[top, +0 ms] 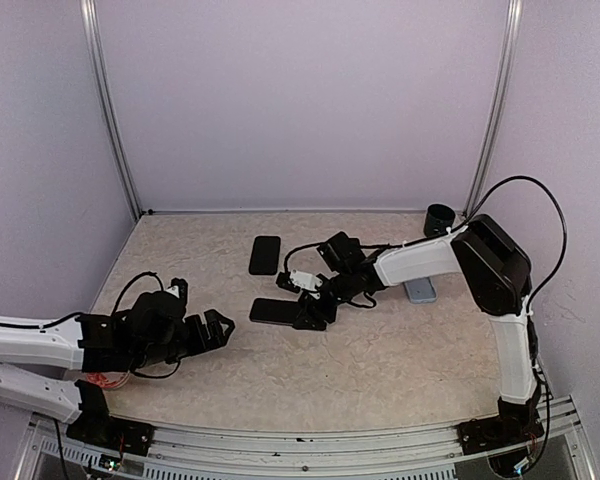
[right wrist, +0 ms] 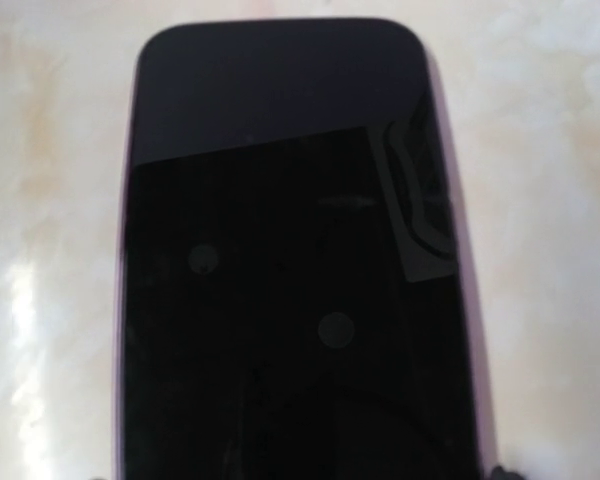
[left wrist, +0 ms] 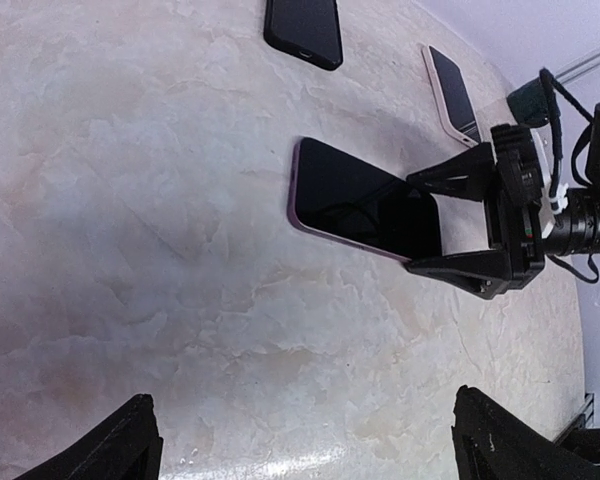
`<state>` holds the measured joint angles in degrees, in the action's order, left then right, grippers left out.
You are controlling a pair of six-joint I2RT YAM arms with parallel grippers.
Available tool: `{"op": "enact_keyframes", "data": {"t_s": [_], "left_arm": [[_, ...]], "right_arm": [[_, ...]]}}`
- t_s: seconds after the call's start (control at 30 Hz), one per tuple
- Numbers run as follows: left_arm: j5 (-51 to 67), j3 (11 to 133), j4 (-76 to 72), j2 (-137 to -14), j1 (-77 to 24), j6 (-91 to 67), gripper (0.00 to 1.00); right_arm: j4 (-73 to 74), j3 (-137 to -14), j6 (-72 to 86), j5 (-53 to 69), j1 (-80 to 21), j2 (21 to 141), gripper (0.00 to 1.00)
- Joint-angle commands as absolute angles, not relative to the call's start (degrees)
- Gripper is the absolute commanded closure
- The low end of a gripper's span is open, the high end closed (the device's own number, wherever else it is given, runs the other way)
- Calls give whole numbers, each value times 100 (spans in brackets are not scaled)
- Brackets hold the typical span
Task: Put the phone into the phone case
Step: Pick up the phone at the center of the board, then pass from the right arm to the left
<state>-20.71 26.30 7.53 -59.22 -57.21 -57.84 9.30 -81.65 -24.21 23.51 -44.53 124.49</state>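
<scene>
Marbled tabletop: two phones, one case.

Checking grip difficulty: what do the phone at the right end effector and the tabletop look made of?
The phone: glossy dark glass front, showing reflections; purple rim, possibly plastic. The tabletop: beige marbled, stone-like, maybe laminate, slight sheen.

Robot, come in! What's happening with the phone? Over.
Left gripper open, away from phone. Right gripper straddles phone's end, grip unclear. Phone flat on table, not in case yet. Nothing between them.
</scene>
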Motion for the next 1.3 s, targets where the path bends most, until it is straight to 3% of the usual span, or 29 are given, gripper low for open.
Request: {"op": "enact_keyframes", "data": {"t_s": [0.0,0.2,1.0,1.27], "left_arm": [[-1670,2229,58,-5433,-5473,-5808,1],[-1454,2156,-230,-5130,-5376,-5538,1],[-332,2168,-1590,-5896,-5210,-5006,1],[694,2233,-2361,-6200,-5158,-4733,1]], "right_arm": [[596,-7752,-2329,2219,-4606,11935,37],[210,-7273,-2325,2059,-4733,11436,38],[-908,-5519,-2154,1485,-5520,9099,40],[-958,-5242,-2285,1058,-5996,8802,41]]}}
